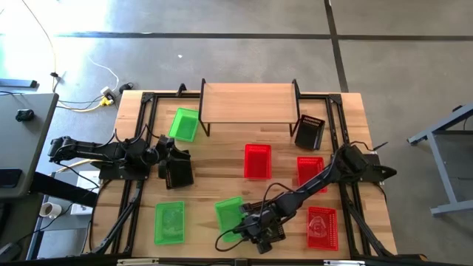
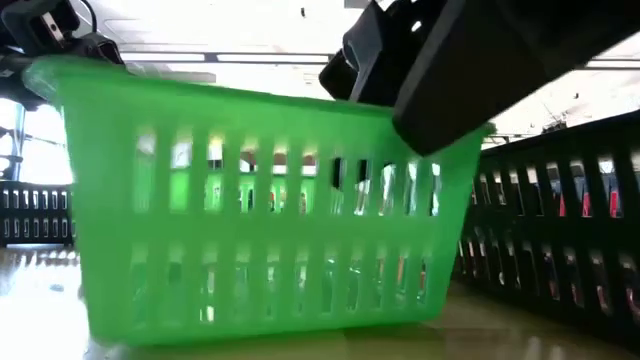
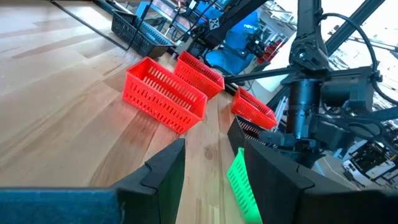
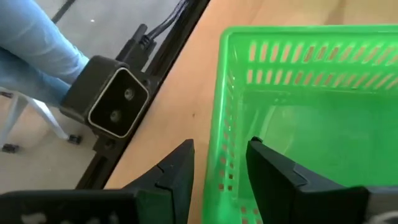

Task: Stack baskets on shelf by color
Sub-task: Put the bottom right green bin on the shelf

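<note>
My right gripper (image 1: 255, 227) is closing on a green basket (image 1: 230, 213) near the table's near edge, and that basket fills the low view (image 2: 260, 210). My left gripper (image 3: 211, 180) is open and empty at the table's left-middle (image 1: 177, 168). The wooden shelf (image 1: 247, 102) stands at the far middle. A green basket (image 1: 185, 124) lies by its left legs and a black basket (image 1: 309, 131) by its right legs. Another green basket (image 1: 170, 222) lies near left. Three red baskets (image 1: 257, 161), (image 1: 310, 171), (image 1: 322, 225) lie on the right half. My right gripper straddles the rim of one wall (image 4: 229, 155) of the green basket, one finger (image 4: 273, 177) inside the basket and one (image 4: 177, 171) outside. The fingers come from above, slanting down. The basket sits flat on the table.
The low camera's housing (image 4: 112, 102) sits on the table's near edge, close to the basket at my right gripper. A person's leg in blue jeans (image 4: 37, 43) shows beyond that edge. A dark lattice wall (image 2: 560, 220) stands right of the green basket in the low view.
</note>
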